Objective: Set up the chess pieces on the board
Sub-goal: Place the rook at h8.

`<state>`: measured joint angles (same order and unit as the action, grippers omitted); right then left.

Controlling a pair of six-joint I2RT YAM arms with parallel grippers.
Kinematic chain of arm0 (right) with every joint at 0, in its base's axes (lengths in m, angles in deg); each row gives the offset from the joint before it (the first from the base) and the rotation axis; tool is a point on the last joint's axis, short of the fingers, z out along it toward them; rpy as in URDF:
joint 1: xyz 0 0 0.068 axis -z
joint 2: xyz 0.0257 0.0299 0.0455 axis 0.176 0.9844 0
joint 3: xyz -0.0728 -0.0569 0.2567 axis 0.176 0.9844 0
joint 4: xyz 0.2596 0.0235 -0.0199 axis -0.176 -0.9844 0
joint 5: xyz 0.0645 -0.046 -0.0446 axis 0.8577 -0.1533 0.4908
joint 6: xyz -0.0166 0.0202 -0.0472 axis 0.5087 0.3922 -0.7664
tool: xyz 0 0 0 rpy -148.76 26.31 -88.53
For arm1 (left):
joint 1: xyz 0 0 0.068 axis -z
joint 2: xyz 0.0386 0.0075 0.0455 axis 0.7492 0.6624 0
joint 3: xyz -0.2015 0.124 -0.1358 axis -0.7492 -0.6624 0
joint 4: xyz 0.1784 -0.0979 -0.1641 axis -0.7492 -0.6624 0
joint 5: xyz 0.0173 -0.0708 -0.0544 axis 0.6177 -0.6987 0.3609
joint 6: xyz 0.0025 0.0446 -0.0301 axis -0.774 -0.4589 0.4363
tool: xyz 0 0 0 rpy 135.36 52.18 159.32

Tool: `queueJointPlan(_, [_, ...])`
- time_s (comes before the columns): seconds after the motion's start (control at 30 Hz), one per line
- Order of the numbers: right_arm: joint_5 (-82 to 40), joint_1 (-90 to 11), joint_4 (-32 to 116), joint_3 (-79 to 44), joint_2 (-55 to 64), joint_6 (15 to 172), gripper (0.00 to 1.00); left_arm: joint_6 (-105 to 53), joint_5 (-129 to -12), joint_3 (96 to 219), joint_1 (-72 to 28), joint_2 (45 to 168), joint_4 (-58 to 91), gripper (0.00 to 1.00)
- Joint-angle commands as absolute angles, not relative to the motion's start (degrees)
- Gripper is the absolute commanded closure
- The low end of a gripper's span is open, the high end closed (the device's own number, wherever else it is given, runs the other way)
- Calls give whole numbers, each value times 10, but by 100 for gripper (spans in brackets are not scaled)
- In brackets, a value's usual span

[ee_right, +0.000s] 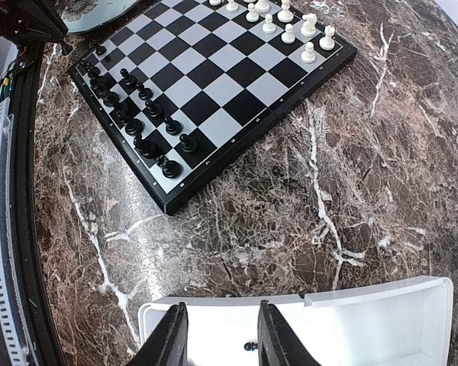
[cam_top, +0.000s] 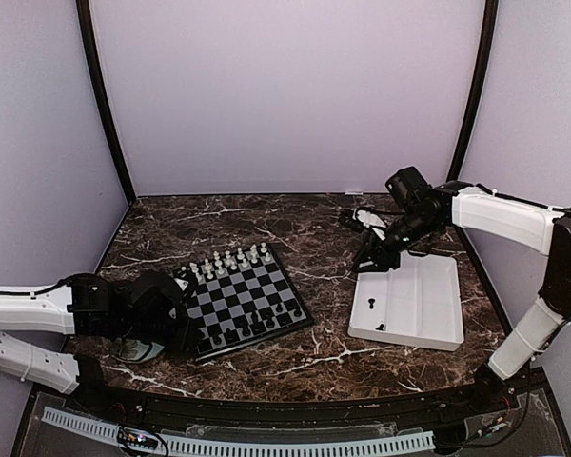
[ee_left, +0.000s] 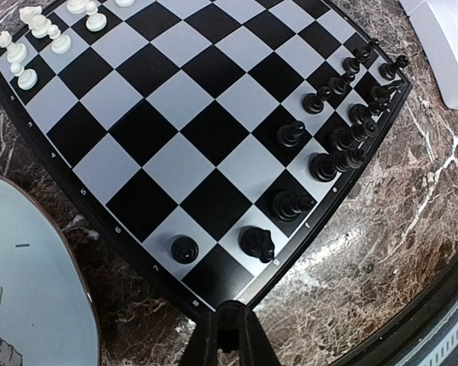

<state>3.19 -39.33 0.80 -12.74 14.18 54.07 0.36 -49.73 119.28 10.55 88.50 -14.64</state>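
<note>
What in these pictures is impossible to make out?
- Plate: the left arm covers most of it from above; the left wrist view's edge crops it.
- White pieces: too small from above to name; cropped at the left wrist view's top edge.
- Black piece in the tray: too tiny in the right wrist view to name.

Robot test booth — plain lilac walls (cam_top: 285, 95), marble-look tabletop (cam_top: 324, 238)

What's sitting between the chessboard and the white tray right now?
Nothing: only bare marble tabletop lies between the board and the tray. This is clearest in the top external and right wrist views.
</note>
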Motion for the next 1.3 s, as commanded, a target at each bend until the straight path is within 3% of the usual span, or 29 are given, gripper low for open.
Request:
queueJointPlan(0.0, [29, -390, 20, -128, 129, 544, 67, -3, -502, 1199, 110, 914, -130, 95])
queueJointPlan(1.27, [30, -390, 19, -125, 129, 544, 66, -11, -483, 1207, 111, 987, -103, 93])
